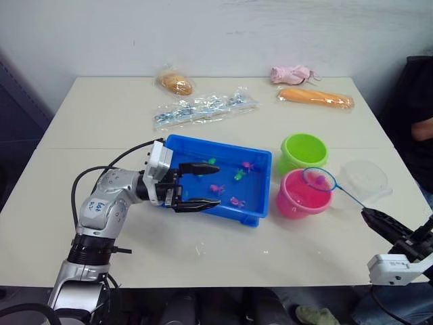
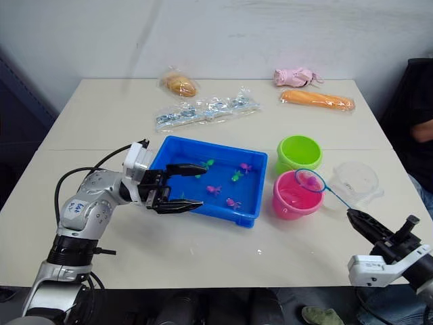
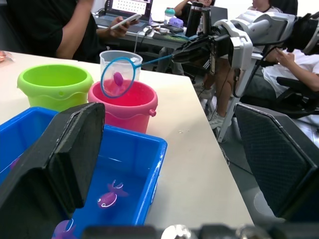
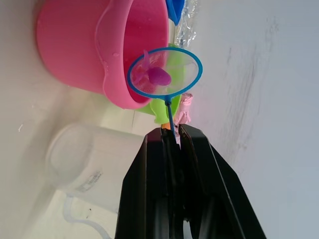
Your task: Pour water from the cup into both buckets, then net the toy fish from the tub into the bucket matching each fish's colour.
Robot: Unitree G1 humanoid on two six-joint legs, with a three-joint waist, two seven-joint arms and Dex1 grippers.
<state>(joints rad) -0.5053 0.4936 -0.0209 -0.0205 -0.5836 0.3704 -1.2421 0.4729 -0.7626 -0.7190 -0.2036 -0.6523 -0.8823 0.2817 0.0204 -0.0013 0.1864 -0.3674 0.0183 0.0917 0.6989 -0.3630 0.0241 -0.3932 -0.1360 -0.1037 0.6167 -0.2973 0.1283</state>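
Right claw point(image 1: 374, 220), nearest the head camera at the worktop's point(image 1: 223, 257) front right edge, is clamped on the thin blue wire handle of the small blue-rimmed round mesh net point(image 1: 318, 179). Net hoop hovers over the hot pink round plastic bucket point(image 1: 298, 196), with a tiny pink plastic fish point(image 4: 158, 76) sitting in the mesh. Lime green round plastic bucket point(image 1: 304, 150) stands just behind the pink one, touching or nearly so. Clear plastic measuring cup point(image 1: 365, 179) sits on the worktop just right of the pink bucket, under the handle. Left claw point(image 1: 200, 184) is spread wide, empty, hovering above the left part of the shallow bright blue rectangular plastic tub point(image 1: 260, 162), not touching it. Tub has several fish left, pink point(image 1: 216, 189) and green point(image 1: 239, 175). Risks, as judgement: hoop looks close to the far rim, so a tip in the wrong direction could drop the fish into the green bucket or onto the worktop; the wet fish may cling to the mesh; a low swing of the handle could knock the cup over; the thin wire may twist in the grip.
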